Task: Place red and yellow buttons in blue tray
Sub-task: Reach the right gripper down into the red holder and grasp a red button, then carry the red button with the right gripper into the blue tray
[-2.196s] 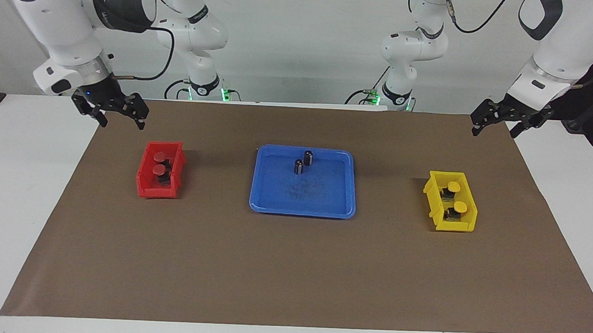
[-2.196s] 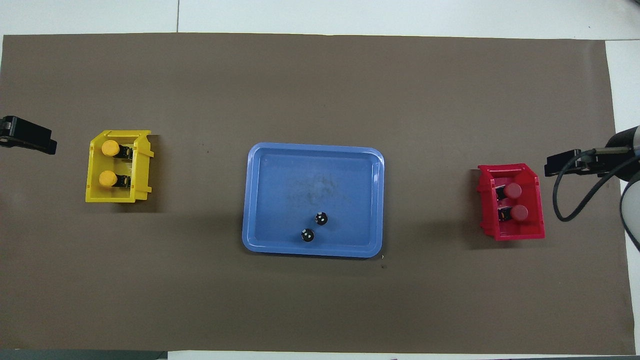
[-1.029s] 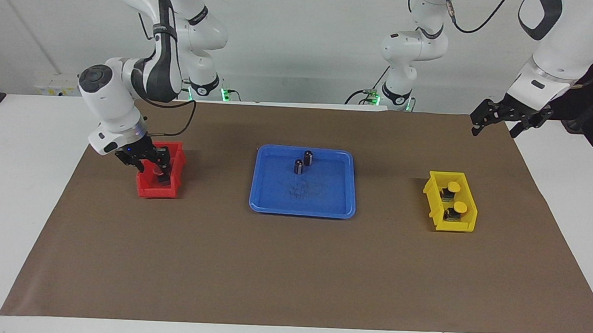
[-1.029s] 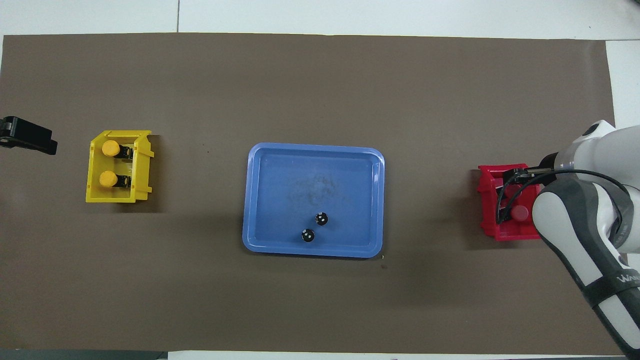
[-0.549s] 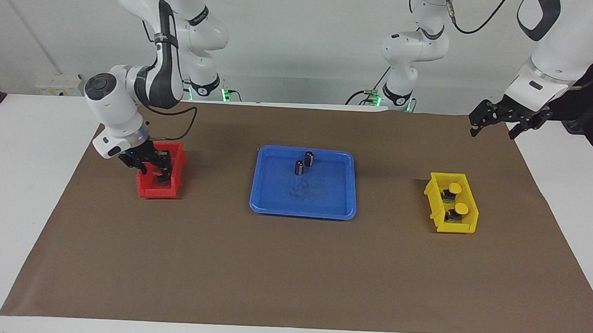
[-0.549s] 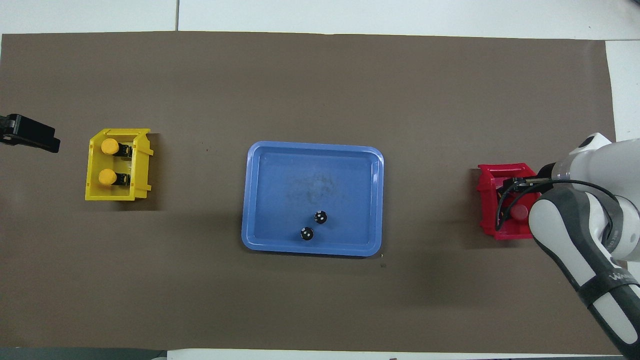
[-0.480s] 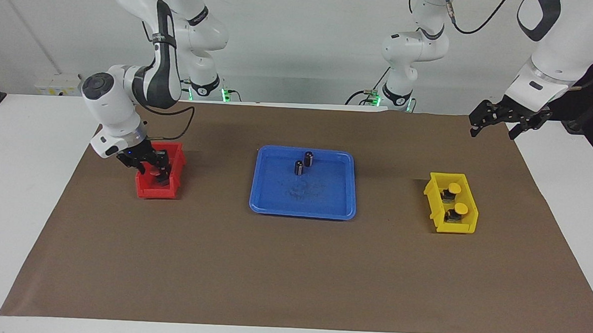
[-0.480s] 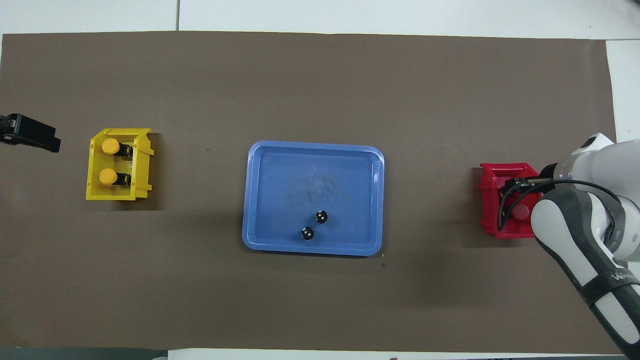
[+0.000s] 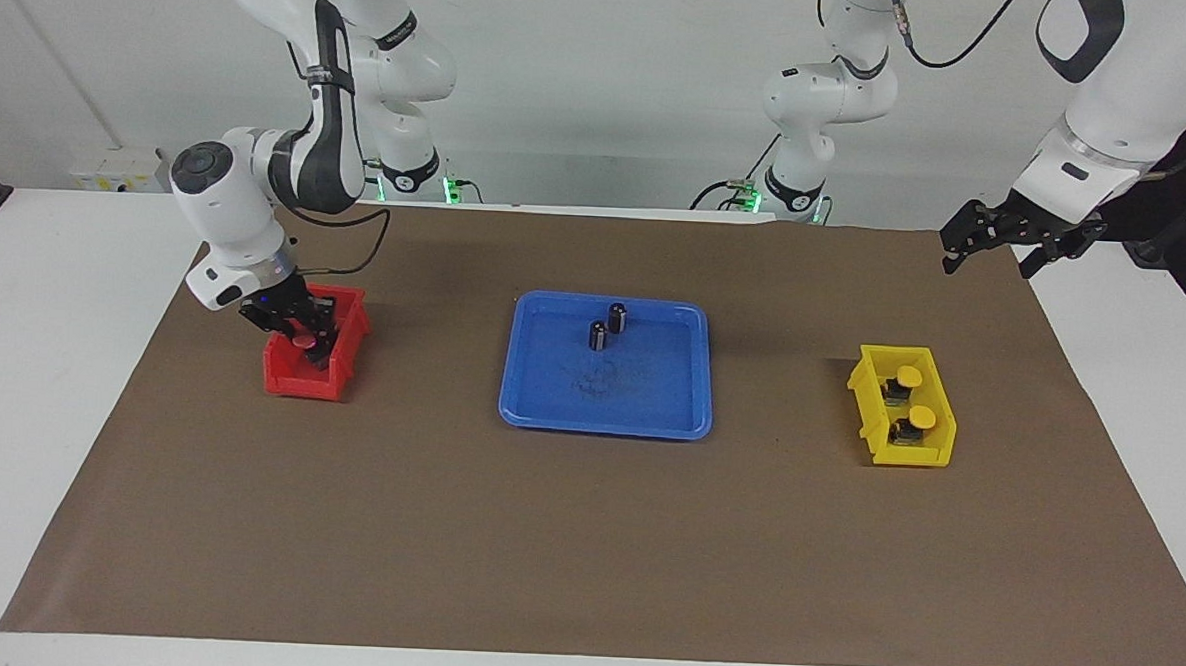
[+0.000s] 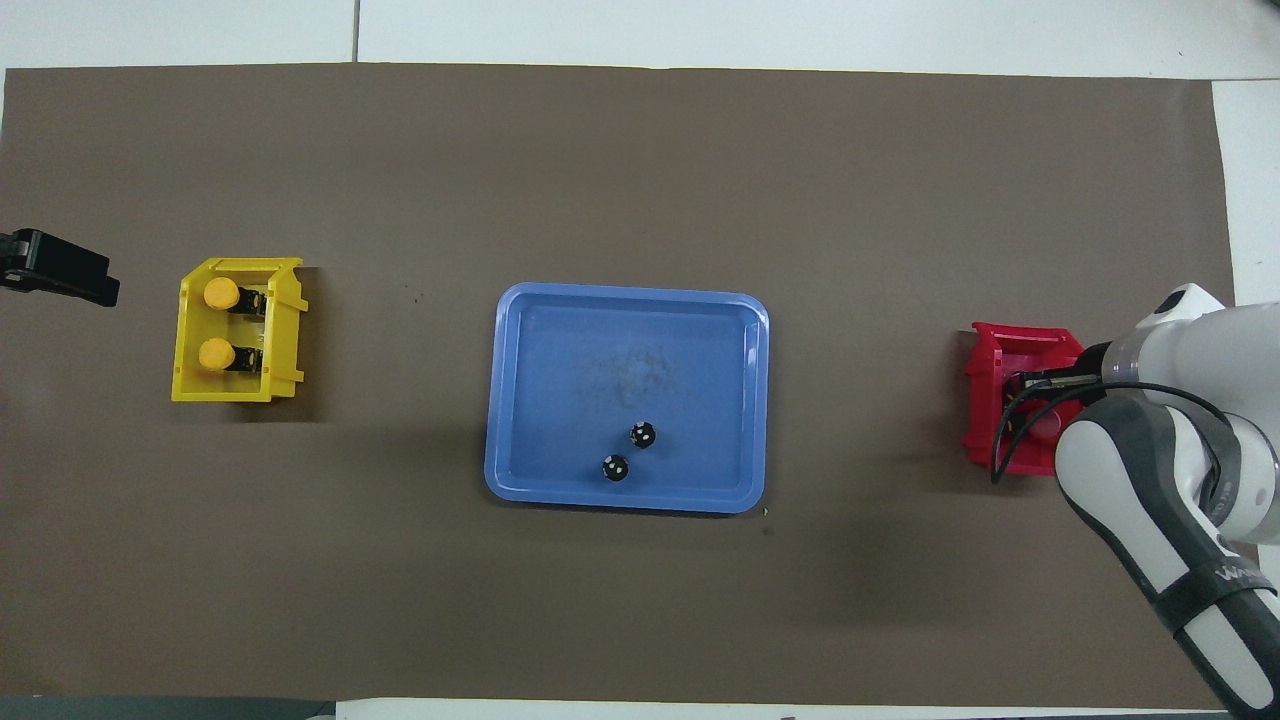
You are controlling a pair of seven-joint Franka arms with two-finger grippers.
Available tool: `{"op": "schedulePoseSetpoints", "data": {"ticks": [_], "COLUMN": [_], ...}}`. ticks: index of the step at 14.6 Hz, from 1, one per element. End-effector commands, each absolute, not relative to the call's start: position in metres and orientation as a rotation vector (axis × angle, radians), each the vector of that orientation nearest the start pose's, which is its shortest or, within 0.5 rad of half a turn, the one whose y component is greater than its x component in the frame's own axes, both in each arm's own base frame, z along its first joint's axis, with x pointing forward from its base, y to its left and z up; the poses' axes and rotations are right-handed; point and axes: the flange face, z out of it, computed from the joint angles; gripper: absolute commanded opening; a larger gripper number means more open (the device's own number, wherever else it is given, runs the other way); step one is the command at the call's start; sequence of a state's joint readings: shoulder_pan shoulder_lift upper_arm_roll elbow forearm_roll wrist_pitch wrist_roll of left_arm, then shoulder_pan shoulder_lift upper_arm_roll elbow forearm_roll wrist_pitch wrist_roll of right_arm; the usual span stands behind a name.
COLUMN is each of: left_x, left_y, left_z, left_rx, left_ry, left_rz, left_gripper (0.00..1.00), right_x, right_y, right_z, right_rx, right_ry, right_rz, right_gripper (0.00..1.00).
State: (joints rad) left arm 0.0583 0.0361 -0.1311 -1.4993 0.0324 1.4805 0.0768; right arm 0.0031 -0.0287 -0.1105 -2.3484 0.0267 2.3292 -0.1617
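Your right claw (image 9: 305,335) is down inside the red bin (image 9: 291,378), w/ a red button (image 9: 303,339) between its fingers; can't tell if it's clenched on it. Left claw (image 9: 997,243) waits, released, over the worktop's brown mat (image 9: 584,533). Two yellow buttons (image 9: 908,374) sit in the yellow bin (image 9: 874,425). Blue tray (image 9: 649,416), mid-mat, holds two black cylinders (image 9: 617,317).

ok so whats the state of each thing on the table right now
right gripper: down in the red bin, at a red button
left gripper: waiting above the mat's edge
yellow buttons: both in the yellow bin
blue tray: holds two upright black cylinders, no buttons
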Motion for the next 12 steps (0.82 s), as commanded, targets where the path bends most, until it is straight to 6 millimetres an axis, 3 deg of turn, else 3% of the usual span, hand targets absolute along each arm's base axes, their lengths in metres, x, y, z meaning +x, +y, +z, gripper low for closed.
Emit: {"op": "schedulePoseSetpoints", "data": {"ticks": [1, 4, 6, 7, 9, 12], "left_x": [0.546, 0.546, 0.546, 0.546, 0.546, 0.546], "left_y": [-0.032, -0.032, -0.032, -0.032, -0.032, -0.032], "left_z": [0.632, 0.632, 0.632, 0.632, 0.632, 0.632], "left_rx": [-3.095, -3.096, -3.096, -3.095, -3.096, -3.096], "left_ry": [0.244, 0.242, 0.242, 0.244, 0.242, 0.241], "left_rz": [0.089, 0.086, 0.089, 0.089, 0.089, 0.091], "left_gripper": [1.0, 1.0, 1.0, 1.0, 1.0, 1.0], "right_x": [0.514, 0.567, 0.586, 0.594, 0.593, 0.582], "right_y": [-0.04, -0.012, 0.03, 0.065, 0.134, 0.223], "right_z": [0.373, 0.433, 0.466, 0.478, 0.485, 0.469], "right_rx": [-3.094, -3.09, -3.1, -3.106, -3.108, -3.074], "right_ry": [-0.081, -0.122, -0.075, -0.028, 0.071, 0.219], "right_rz": [-0.019, 0.081, 0.092, 0.075, 0.032, -0.075], "right_gripper": [0.14, 0.14, 0.14, 0.14, 0.14, 0.12]}}
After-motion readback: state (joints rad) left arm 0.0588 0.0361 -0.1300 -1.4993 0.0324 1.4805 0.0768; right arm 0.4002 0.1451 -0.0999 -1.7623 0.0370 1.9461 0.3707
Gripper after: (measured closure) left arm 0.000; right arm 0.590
